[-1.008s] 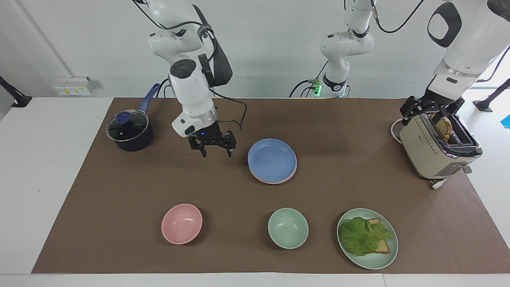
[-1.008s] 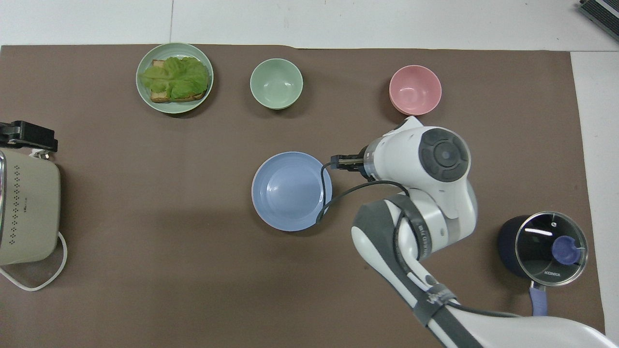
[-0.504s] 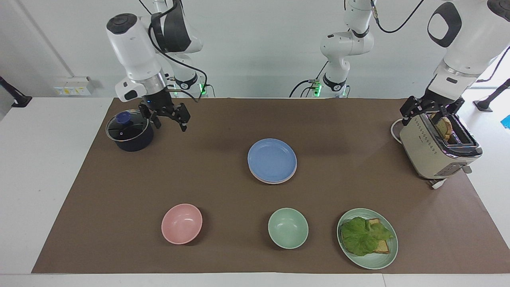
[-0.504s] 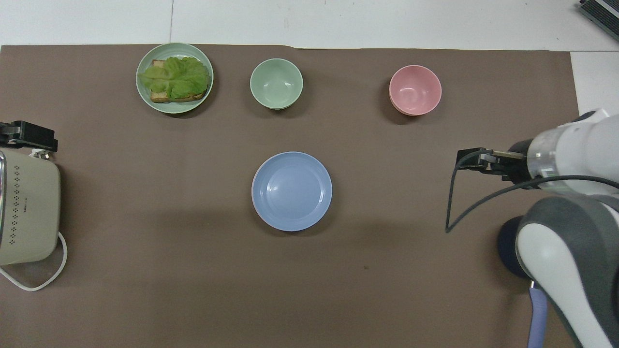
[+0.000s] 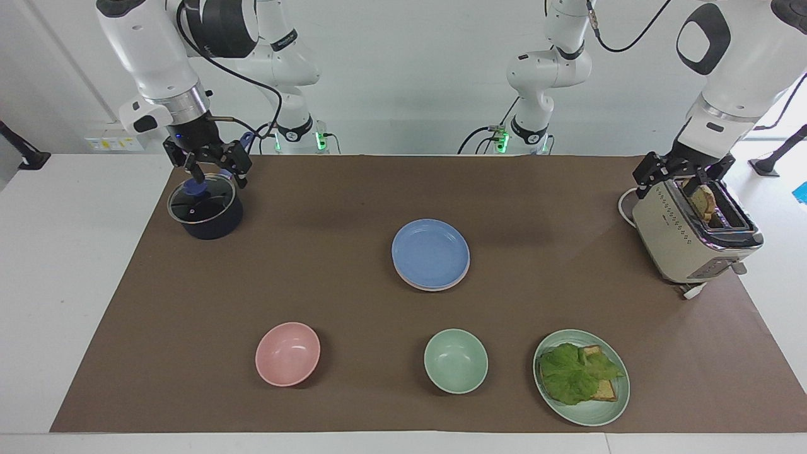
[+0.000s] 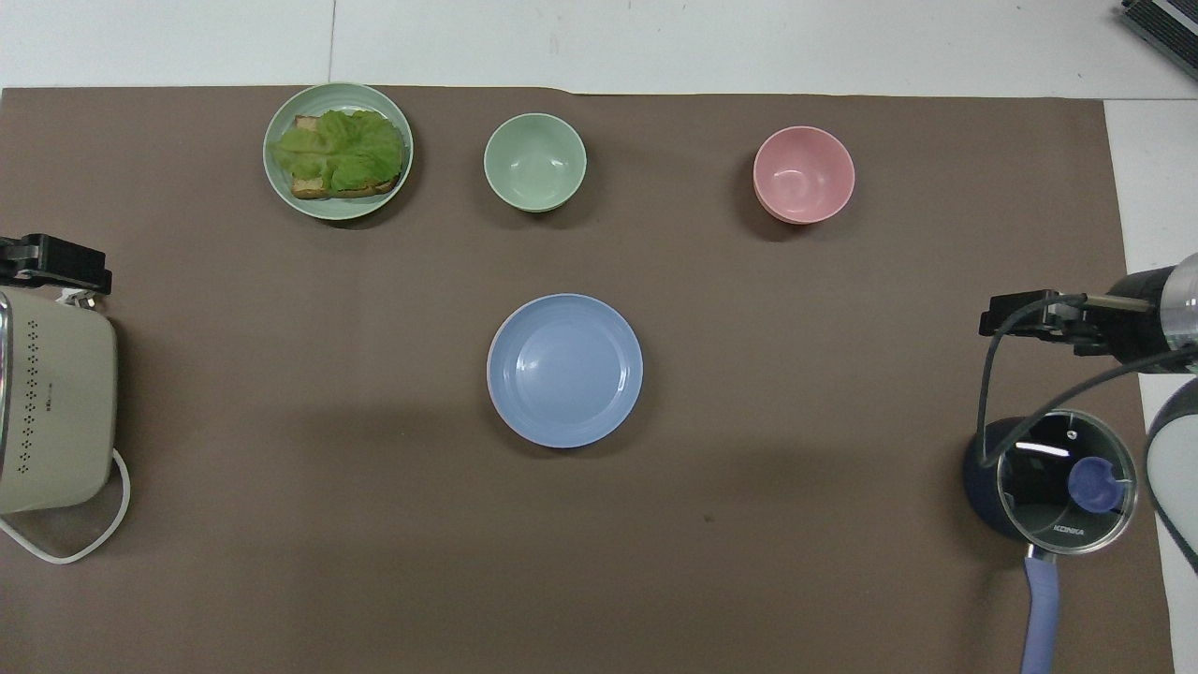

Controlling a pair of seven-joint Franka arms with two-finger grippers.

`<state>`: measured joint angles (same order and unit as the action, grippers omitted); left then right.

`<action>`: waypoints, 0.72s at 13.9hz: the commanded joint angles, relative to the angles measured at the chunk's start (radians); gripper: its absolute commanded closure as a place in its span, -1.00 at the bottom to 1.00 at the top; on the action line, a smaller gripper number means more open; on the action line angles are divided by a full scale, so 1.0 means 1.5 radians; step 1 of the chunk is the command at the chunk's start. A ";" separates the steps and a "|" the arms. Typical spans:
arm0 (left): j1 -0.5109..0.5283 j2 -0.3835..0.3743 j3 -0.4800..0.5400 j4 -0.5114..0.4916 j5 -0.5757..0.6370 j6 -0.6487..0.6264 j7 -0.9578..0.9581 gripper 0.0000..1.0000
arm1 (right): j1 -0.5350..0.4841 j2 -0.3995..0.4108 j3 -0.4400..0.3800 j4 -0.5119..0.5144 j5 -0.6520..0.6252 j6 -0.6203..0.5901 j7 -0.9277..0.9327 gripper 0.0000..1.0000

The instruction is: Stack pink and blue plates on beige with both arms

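Observation:
The blue plate (image 5: 430,252) (image 6: 564,369) lies on top of a stack in the middle of the brown mat. A thin pale pink plate rim (image 5: 435,287) peeks out from under it. The beige plate is hidden under the stack. My right gripper (image 5: 216,175) (image 6: 1006,315) hangs open and empty over the lidded pot (image 5: 205,208), away from the plates. Over the toaster (image 5: 687,239), my left gripper (image 5: 684,180) (image 6: 51,264) waits open, close to a slice of toast (image 5: 704,202) that sticks out of the slot.
A pink bowl (image 5: 287,354), a green bowl (image 5: 455,360) and a green plate (image 5: 592,413) with lettuce and bread sit in a row along the mat edge farthest from the robots. The pot's blue handle (image 6: 1039,608) points toward the robots.
My right arm has swung up and away from beside the plate stack to its own end of the table, over the pot. The left arm and the plates have not moved.

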<state>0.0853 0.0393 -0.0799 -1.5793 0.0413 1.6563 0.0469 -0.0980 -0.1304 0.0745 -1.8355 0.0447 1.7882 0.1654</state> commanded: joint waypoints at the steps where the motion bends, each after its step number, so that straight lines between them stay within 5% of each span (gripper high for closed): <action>1: 0.007 -0.005 -0.004 -0.004 0.007 -0.006 0.006 -1.00 | -0.009 0.018 0.010 0.048 -0.024 -0.031 -0.011 -1.00; 5: 0.007 -0.006 -0.005 -0.004 0.007 -0.006 0.006 -1.00 | -0.002 0.073 0.011 0.173 -0.041 -0.141 -0.012 -1.00; 10: 0.007 -0.005 -0.005 -0.004 0.007 -0.006 0.006 -1.00 | 0.035 0.085 0.017 0.189 -0.062 -0.147 -0.005 -1.00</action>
<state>0.0853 0.0393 -0.0799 -1.5793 0.0413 1.6563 0.0469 -0.0565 -0.0210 0.0939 -1.5858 -0.0295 1.5839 0.1617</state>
